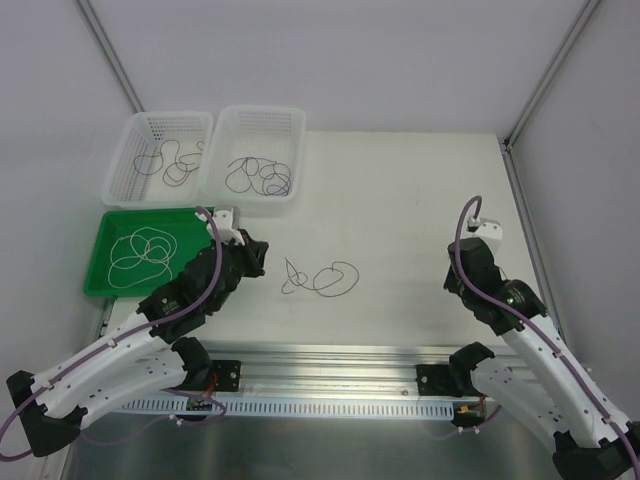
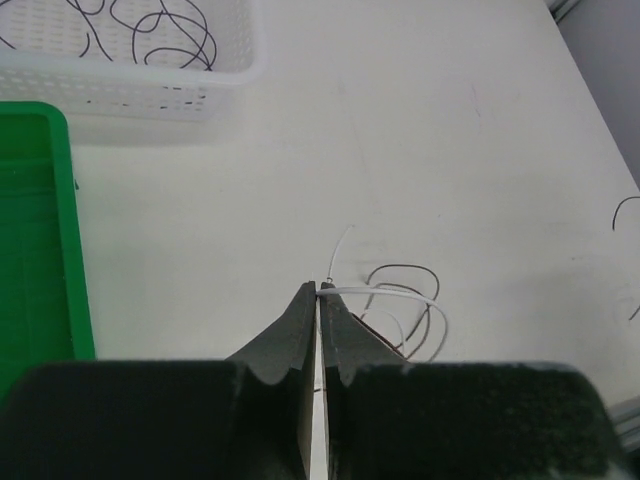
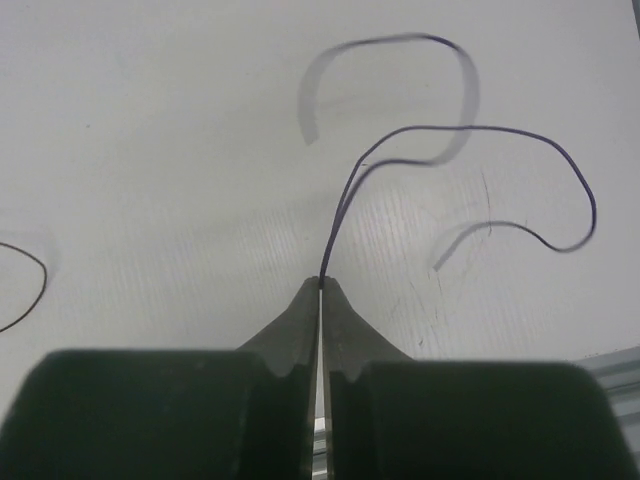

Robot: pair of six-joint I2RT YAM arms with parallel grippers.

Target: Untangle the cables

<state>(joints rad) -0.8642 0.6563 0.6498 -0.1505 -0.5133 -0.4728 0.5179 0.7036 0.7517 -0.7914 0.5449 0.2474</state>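
White strand (image 2: 380,290) is pinched in the left gripper (image 2: 320,289), running right into the tangle (image 1: 320,278) on the bench (image 1: 420,200); the right gripper (image 3: 320,285), well apart, pinches 1 purple cable (image 3: 470,127) trailing ahead and right; the left one sits nearer the tangle.

Left arm (image 1: 120,355): reaches from the near-left corner diagonally forward and inward.
Left gripper (image 2: 318,290): jaws pressed together, tips pinching a white wire (image 2: 390,291).
Right arm (image 1: 545,350): angled forward from the near-right corner, leaning inward.
Right gripper (image 3: 320,283): jaws together, tips nipping a purple wire (image 3: 500,128).
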